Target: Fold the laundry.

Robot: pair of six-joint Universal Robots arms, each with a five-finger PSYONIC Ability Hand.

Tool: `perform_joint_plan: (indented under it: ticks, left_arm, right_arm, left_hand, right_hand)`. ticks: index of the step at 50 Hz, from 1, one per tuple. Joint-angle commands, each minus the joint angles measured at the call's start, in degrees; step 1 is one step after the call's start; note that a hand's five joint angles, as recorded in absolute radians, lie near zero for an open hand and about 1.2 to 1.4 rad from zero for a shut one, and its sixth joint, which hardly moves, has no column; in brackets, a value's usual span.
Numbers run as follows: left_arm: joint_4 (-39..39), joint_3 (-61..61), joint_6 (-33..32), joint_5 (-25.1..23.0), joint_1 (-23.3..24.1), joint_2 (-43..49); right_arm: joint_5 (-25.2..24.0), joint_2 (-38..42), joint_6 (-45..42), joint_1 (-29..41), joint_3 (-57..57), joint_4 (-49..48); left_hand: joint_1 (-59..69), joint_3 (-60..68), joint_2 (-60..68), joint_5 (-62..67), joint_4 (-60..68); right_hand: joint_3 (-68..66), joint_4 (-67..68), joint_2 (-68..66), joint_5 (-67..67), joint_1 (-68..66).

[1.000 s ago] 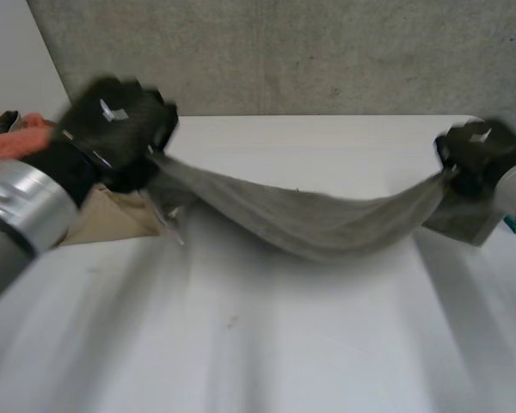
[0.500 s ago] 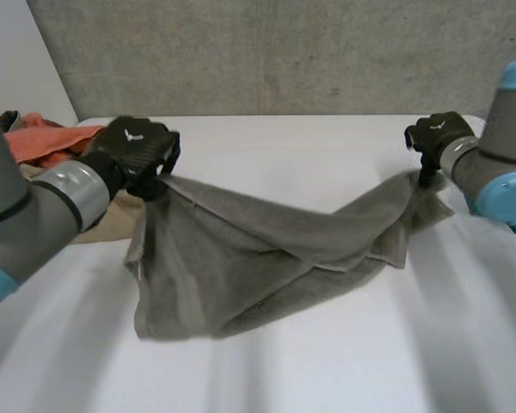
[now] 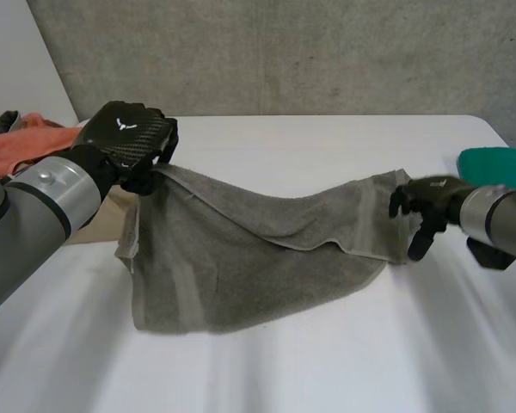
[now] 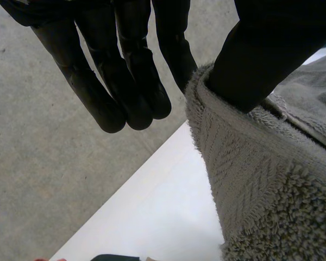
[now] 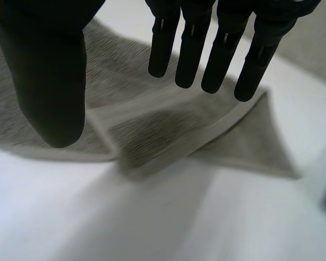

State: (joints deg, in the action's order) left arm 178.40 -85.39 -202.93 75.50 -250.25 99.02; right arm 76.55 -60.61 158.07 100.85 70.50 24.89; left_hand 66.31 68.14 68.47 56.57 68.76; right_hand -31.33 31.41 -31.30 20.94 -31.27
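Begins at the left hand [image 3: 125, 138], raised over the far left part of the table [image 3: 327, 361]. Pinches one corner of the grey towel [image 3: 258, 249] between thumb [image 4: 261, 49] and fingers [image 4: 125, 81], with the fingers nearly straight and close together and the terry edge caught against the thumb. Holds that corner clear of the tabletop.

Hangs down from the pinch in a slack sheet and spreads onto the table in front of the left arm [image 3: 34, 206]. Runs with its long axis side to side across the table, from the left hand towards the right hand [image 3: 426, 202]. Points its lifted corner up and to the far left. Lies flat at the other end, doubled over on itself, with a folded flap and a hemmed edge showing in the right wrist view.

Hovers there with the right hand spread, straight fingers apart from the thumb, nothing between them, just over the towel's right end. Cannot tell whether the fingertips touch the cloth.

Further out: an orange cloth [image 3: 34, 142] at the table's far left edge, a beige cloth [image 3: 103, 219] beside the left arm, a teal thing [image 3: 494, 163] beyond the right hand, and a grey wall [image 3: 327, 52] behind the table.
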Motion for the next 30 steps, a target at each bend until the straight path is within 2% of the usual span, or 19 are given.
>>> perform_joint_plan:
  ticks: [1, 9, 23, 30]
  left_arm:
    - [0.2, -0.6, 0.0, -1.0, -0.1, -0.4]
    - [0.2, -0.7, 0.0, -1.1, 0.1, -0.5]
    - [0.2, -0.6, 0.0, -1.8, -1.2, -0.7]
    - [0.4, -0.3, -0.1, -2.1, -1.6, -0.5]
  right_arm:
    - [-1.6, 8.5, 5.1, 1.2, -3.3, -0.7]
    - [-0.2, 13.0, 5.5, 3.2, -5.5, -6.6]
    - [2.6, 17.4, -1.1, 5.0, -6.3, -16.0]
    - [4.5, 17.7, -3.0, 5.7, -7.6, -20.0]
  left_hand:
    - [13.7, 11.9, 11.5, 13.4, 11.2]
    - [13.7, 11.9, 11.5, 13.4, 11.2]
    - [13.7, 11.9, 11.5, 13.4, 11.2]
    - [13.7, 11.9, 11.5, 13.4, 11.2]
  right_hand:
    - [0.6, -0.7, 0.6, -0.2, 0.6]
    - [1.0, -1.1, 0.9, -0.6, 0.9]
    - [-1.0, 1.0, -1.1, 1.4, -1.1]
    - [-20.0, 20.0, -20.1, 20.4, -20.1]
